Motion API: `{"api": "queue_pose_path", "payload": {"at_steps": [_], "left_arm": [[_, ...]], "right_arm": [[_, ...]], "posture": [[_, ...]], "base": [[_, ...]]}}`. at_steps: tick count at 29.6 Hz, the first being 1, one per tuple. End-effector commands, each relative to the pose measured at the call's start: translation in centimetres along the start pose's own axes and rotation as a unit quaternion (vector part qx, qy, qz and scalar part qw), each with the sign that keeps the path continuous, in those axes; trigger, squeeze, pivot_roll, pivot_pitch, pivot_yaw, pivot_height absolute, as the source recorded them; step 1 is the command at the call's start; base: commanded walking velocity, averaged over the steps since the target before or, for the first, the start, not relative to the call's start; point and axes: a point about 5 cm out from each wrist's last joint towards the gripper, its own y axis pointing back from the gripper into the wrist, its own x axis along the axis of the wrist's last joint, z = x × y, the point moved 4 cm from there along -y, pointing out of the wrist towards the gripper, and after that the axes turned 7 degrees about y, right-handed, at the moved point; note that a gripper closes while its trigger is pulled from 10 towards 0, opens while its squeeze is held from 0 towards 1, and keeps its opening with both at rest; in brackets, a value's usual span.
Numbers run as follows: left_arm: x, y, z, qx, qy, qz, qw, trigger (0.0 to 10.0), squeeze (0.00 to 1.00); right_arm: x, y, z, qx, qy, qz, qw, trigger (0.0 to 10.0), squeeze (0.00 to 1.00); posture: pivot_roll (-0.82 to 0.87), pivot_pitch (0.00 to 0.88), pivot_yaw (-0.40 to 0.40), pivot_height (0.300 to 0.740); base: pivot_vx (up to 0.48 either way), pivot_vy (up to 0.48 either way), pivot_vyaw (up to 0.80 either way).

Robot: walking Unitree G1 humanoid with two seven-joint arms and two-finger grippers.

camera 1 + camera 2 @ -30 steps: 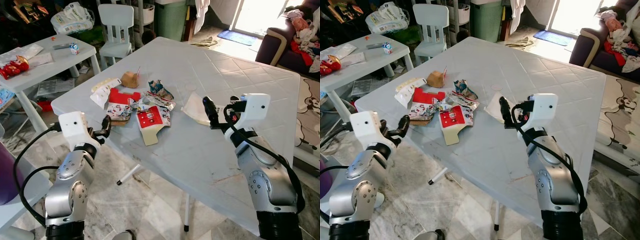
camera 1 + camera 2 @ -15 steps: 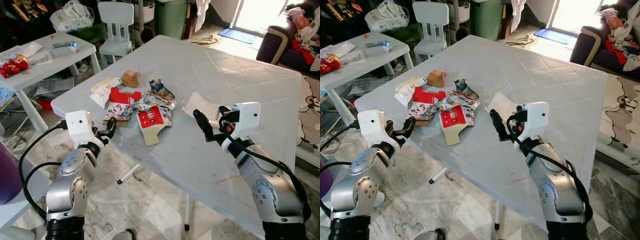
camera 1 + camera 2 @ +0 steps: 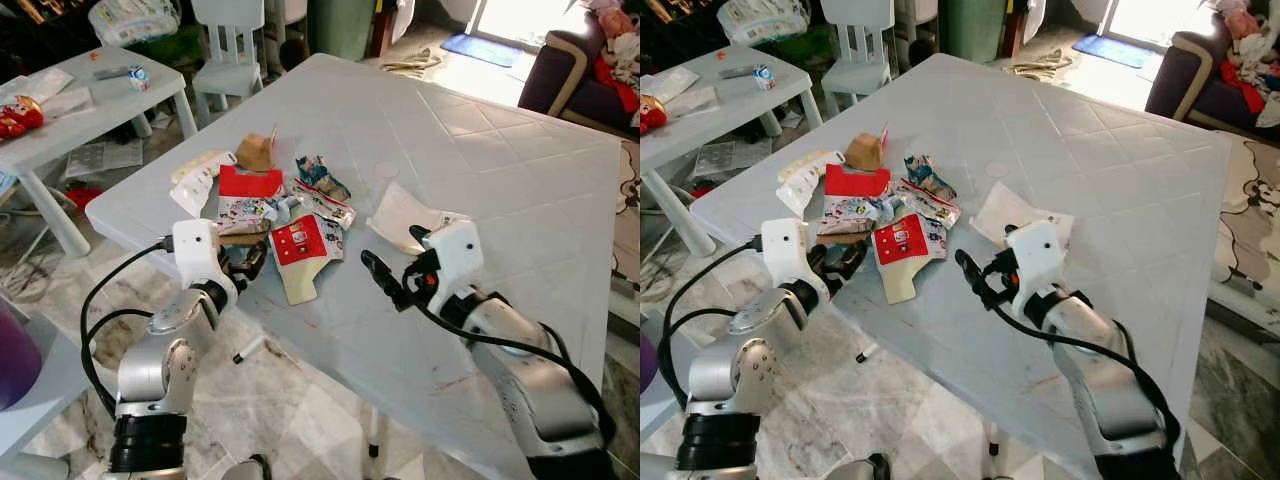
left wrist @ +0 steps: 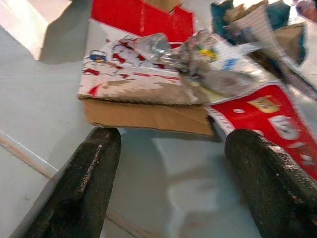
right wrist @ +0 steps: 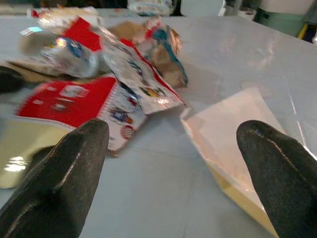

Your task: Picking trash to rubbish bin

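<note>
Several pieces of trash lie in a heap on the pale grey table [image 3: 480, 130]: a flattened red carton [image 3: 305, 245], a red card [image 3: 250, 182], a crumpled wrapper [image 3: 320, 180], a brown scrap [image 3: 258, 153] and a white packet [image 3: 195, 182]. A cream flat packet [image 3: 405, 215] lies apart to the right. My left gripper [image 3: 250, 265] is open at the table's near edge, right in front of a flat printed box with a brown side [image 4: 148, 114]. My right gripper [image 3: 383, 282] is open low over the table, between the red carton [image 5: 69, 104] and the cream packet [image 5: 233, 134].
A small white table [image 3: 60, 120] with odds and ends stands to the left, with a white child's chair [image 3: 232, 30] and a green bin [image 3: 340, 25] behind. A dark sofa [image 3: 590, 80] is at the far right. A white table leg stands on the marble floor.
Both grippers have closed in on the trash heap: the left up to the table edge by the flat box, the right leftward and lower, away from the cream packet. The camera shifted too.
</note>
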Motion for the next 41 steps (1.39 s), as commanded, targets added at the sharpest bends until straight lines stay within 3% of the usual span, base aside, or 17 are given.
{"api": "queue_pose_path", "payload": {"at_steps": [1,7,18,24,29,37,38,41], "left_arm": [[0.0,0.9,0.6,-0.011,-0.007,0.008,1.000,10.0,0.00],[-1.1,2.2,0.8,-0.006,-0.007,-0.003,1.000,10.0,0.00],[-0.9,4.2,1.2,0.004,-0.006,0.016,1.000,10.0,0.00],[-0.8,4.2,1.3,0.004,-0.008,0.015,1.000,10.0,0.00],[-0.7,4.3,1.4,0.002,-0.011,0.013,1.000,10.0,0.00],[-0.7,4.2,1.5,-0.001,-0.012,0.012,1.000,10.0,0.00],[-0.7,4.1,1.6,-0.002,-0.011,0.012,1.000,10.0,0.00],[-0.7,4.1,1.7,-0.004,-0.009,0.011,1.000,10.0,0.00]], "right_arm": [[-0.7,-0.8,0.7,-0.019,0.019,-0.006,1.000,10.0,0.00],[-1.7,-2.5,1.2,-0.036,0.079,-0.026,0.996,10.0,0.00],[-2.1,-5.2,1.4,-0.050,0.093,-0.015,0.994,10.0,0.00],[-2.3,-6.0,1.4,-0.062,0.118,-0.018,0.991,10.0,0.00],[-4.3,-6.2,2.8,-0.099,0.150,-0.080,0.981,10.0,0.00],[-5.5,-6.2,3.8,-0.120,0.109,-0.108,0.981,10.0,0.00],[-5.6,-6.2,3.9,-0.124,0.093,-0.110,0.982,0.0,0.00],[-5.8,-6.2,3.9,-0.126,0.077,-0.113,0.982,0.0,0.00]], "posture": [[0.09,0.135,-0.064,0.740],[0.11,0.139,-0.068,0.740],[0.19,0.145,-0.069,0.740],[0.20,0.144,-0.067,0.740],[0.20,0.140,-0.064,0.740],[0.20,0.138,-0.064,0.740],[0.20,0.138,-0.064,0.740],[0.20,0.137,-0.063,0.740]], "base": [[0.000,0.000,0.00],[0.000,0.000,0.00],[0.000,0.000,0.00],[0.000,0.000,0.00],[0.000,0.000,0.00],[0.000,0.000,0.00],[0.000,0.000,0.00],[0.000,0.000,0.00]]}}
